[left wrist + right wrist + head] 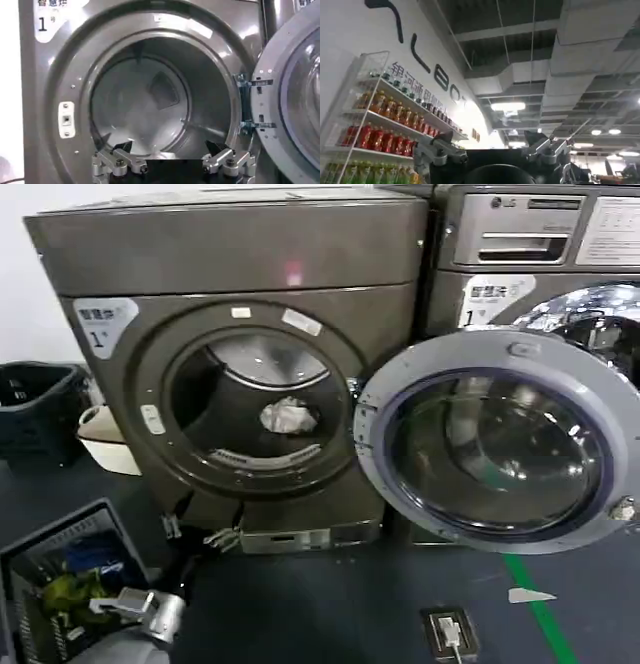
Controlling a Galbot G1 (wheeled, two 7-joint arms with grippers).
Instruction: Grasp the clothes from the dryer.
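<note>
Left gripper point(172, 159), jaws spread, faces the dark grey dryer point(150, 90); white-grey crumpled clothes point(288, 416) ahead inside, ungrabbed.

Legible markings on the two machines and the wall

The dryer point(230, 354) carries a white sticker point(104, 321) at its upper front corner reading "1" beneath small Chinese characters. The neighbouring machine point(540, 244) bears an "LG" logo point(503, 201) and a like sticker point(495, 299). Large wall lettering point(420, 55) is only partly readable.
</note>
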